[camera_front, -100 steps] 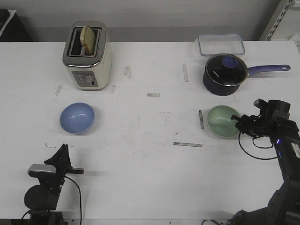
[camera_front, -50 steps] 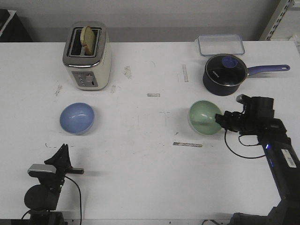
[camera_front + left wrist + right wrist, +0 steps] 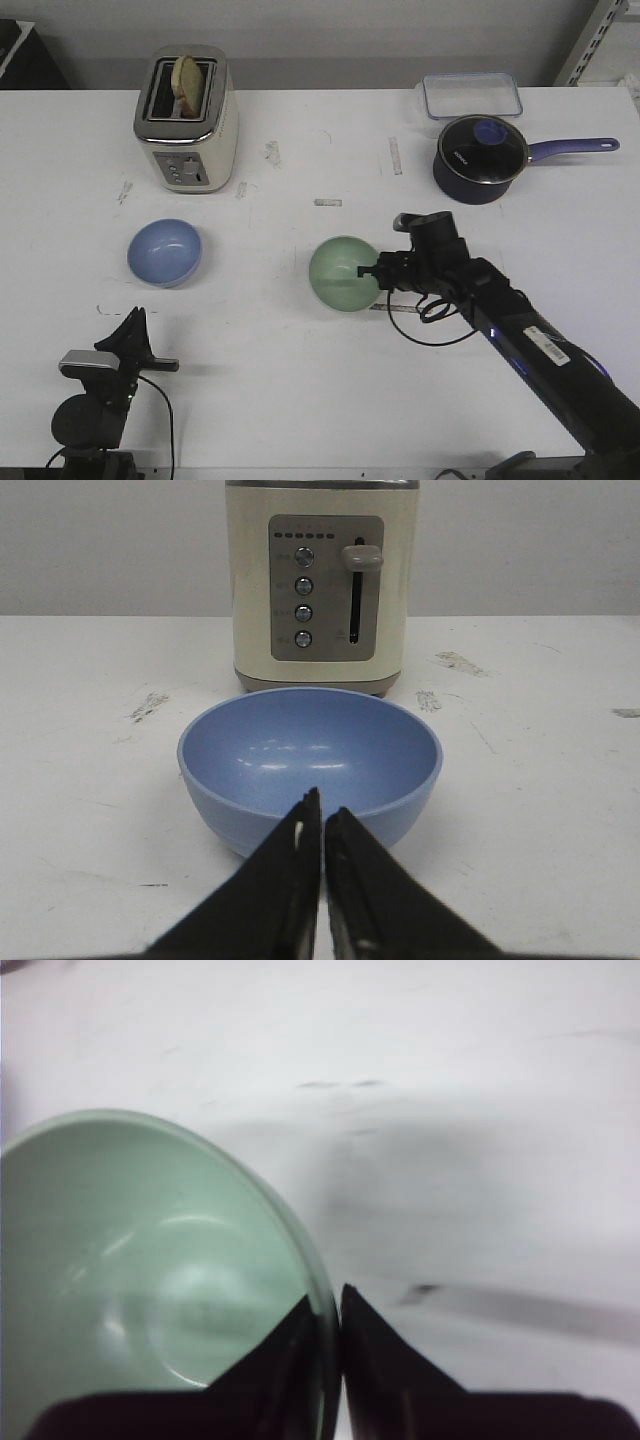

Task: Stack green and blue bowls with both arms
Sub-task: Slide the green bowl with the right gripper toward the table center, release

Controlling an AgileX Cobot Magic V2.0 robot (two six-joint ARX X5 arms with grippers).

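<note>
The pale green bowl (image 3: pixel 342 273) hangs over the middle of the table, tilted, its rim pinched by my right gripper (image 3: pixel 372 271). In the right wrist view the green bowl (image 3: pixel 150 1280) fills one side and the gripper (image 3: pixel 327 1305) is shut on its rim. The light blue bowl (image 3: pixel 165 251) sits upright on the table at the left, in front of the toaster. In the left wrist view the blue bowl (image 3: pixel 310 760) lies just beyond my left gripper (image 3: pixel 322 815), which is shut and empty. The left gripper (image 3: pixel 135 322) rests near the table's front left edge.
A cream toaster (image 3: pixel 186 118) with a slice of bread stands at the back left, also in the left wrist view (image 3: pixel 322 580). A dark blue saucepan (image 3: pixel 482 158) with glass lid and a clear lidded container (image 3: pixel 471 95) stand at the back right.
My right arm has lifted the green bowl from the right side and carried it leftward to the table's middle. The left arm and blue bowl have not moved.
</note>
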